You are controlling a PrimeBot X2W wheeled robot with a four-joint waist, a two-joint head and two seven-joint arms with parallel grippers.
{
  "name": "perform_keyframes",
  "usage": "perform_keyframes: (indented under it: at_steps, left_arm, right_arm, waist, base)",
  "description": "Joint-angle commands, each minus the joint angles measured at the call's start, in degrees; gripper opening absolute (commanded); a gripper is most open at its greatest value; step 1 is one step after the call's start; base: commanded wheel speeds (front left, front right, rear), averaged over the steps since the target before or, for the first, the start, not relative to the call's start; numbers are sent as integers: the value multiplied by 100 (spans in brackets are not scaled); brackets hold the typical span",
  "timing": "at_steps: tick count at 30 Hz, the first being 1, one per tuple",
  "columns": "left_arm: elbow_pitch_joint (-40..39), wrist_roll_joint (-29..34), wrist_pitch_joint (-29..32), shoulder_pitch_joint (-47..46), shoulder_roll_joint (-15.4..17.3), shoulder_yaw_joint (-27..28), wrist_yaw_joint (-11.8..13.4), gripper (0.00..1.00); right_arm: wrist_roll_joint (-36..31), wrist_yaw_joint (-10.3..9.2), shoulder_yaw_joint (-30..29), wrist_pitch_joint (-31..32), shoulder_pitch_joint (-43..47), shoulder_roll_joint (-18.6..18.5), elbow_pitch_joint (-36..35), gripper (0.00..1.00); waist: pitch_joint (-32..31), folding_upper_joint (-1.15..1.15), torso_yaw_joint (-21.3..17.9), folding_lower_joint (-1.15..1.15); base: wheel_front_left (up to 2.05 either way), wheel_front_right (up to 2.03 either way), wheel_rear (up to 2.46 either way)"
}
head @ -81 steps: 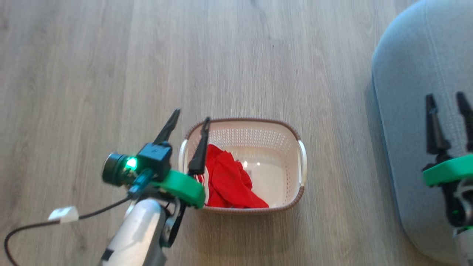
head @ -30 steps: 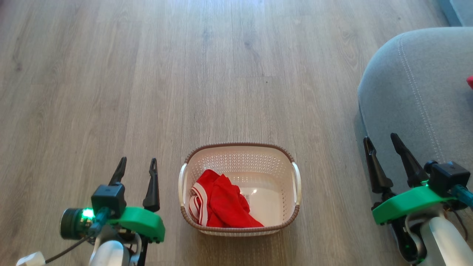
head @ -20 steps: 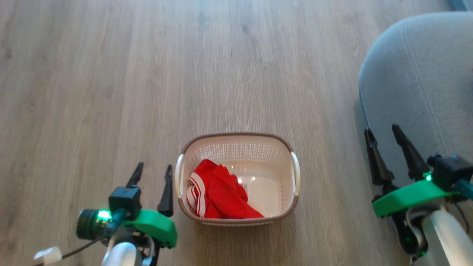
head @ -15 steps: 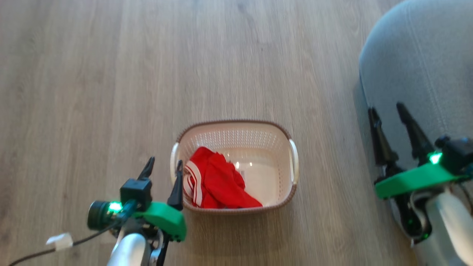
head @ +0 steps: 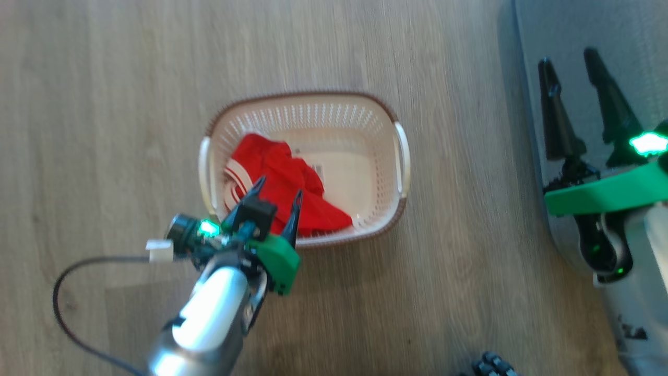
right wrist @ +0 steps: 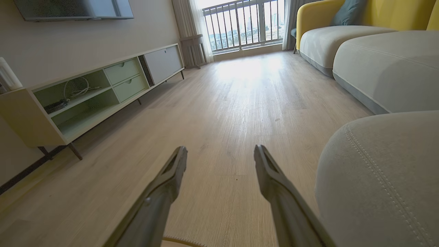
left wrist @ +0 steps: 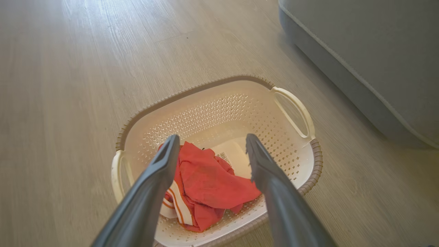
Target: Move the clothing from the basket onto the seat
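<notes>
Hovering over clothing (head: pixel 261 156) — left claw (head: pixel 279 186) spread

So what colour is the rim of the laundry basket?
Brown, with a woven look, around the cream-white perforated basket. It shows best in the left wrist view.

One basket (head: pixel 313 112). One heap of red clothing (head: pixel 276 172), garment count unclear. Two grippers: left gripper (head: pixel 279 186), right gripper (head: pixel 567 56). One grey seat (head: pixel 642 42).

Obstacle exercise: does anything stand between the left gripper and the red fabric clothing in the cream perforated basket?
Nothing visible does: the open left gripper points at the red fabric clothing, uncovered in the cream perforated basket.
</notes>
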Motion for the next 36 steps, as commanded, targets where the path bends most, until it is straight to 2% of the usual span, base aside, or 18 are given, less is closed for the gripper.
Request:
perform_keyframes:
  at_steps: [1, 6, 12, 19, 28, 36]
  left_arm:
    - [-3, -58, -29, -184, 53, 64, 20, 100]
    - [1052, -101, 6, -950, 53, -364, 59, 100]
    - [2211, 262, 863, -2099, 53, -1173, 120, 100]
    - [3032, 658, 1823, -2942, 53, -1843, 42, 100]
    - [3477, 897, 2749, -3444, 195, -2158, 218, 100]
    - [3534, 934, 2963, -3542, 267, -2276, 300, 100]
  right_arm:
    - [39, -1, 100, -31, -59, -93, -216, 100]
    - [159, -1, 42, -31, -278, -34, -267, 100]
    - [243, -1, 36, -31, -432, 47, -262, 100]
    - [310, -1, 114, -31, -606, 229, -295, 100]
    - [382, -1, 193, -31, -849, 374, -380, 100]
    - [422, -1, 200, -31, -971, 399, -480, 100]
  waist:
    - [516, 0, -230, -2]
    - [1014, 0, -426, -2]
    - [1491, 0, -629, -2]
    - [1948, 0, -934, -2]
    - [2468, 0, -1188, -2]
    - [2738, 0, -1277, -2]
  base:
    - [0, 0, 0]
    - [0, 0, 0]
    - [0, 0, 0]
    - [0, 0, 0]
    - [0, 0, 0]
    - [0, 0, 0]
